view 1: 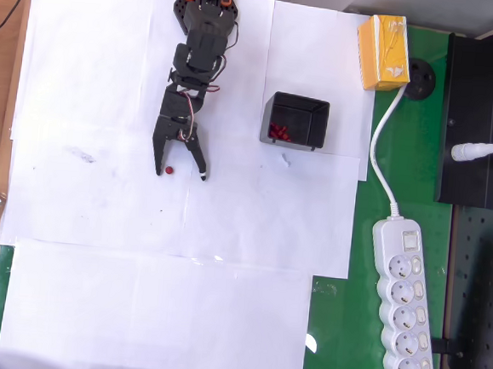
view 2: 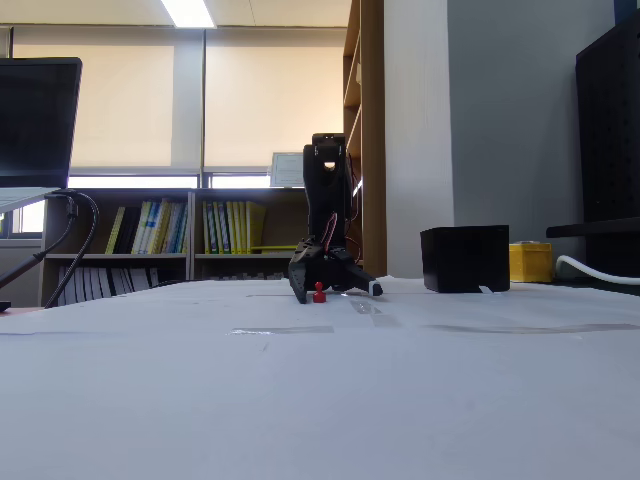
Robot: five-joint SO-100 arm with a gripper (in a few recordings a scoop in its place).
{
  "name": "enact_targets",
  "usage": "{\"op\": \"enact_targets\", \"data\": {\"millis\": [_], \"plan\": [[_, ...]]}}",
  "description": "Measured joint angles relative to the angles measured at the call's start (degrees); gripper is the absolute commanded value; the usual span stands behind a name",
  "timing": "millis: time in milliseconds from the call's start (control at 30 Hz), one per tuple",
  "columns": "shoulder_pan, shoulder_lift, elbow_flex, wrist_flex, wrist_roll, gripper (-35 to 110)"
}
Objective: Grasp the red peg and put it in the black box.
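A tiny red peg (view 1: 170, 170) lies on the white paper; in the fixed view the red peg (view 2: 319, 293) stands upright on the table. My black gripper (view 1: 179, 172) is lowered over it and open, one fingertip on each side, the peg nearer the left finger in the overhead view. From the low fixed view the gripper (view 2: 335, 293) straddles the peg at table level. The black box (view 1: 295, 121) stands to the right of the arm with several red pegs inside; in the fixed view the black box (view 2: 465, 259) is right of the arm.
A yellow carton (view 1: 383, 52) stands at the back right. A white power strip (view 1: 405, 308) and its cable lie on the green mat at the right. A large black panel with a white bottle (view 1: 474, 152) fills the far right edge.
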Motion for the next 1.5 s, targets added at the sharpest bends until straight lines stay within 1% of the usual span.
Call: {"op": "enact_targets", "data": {"millis": [967,1067,1200,1500], "plan": [[-0.1,-2.0,-1.1,2.5,0.0,40],[-0.1,-2.3,-1.7,2.5,0.0,36],[-0.1,-2.3,-1.7,2.5,0.0,24],[-0.1,-2.4,-1.8,2.5,-0.9,5]]}}
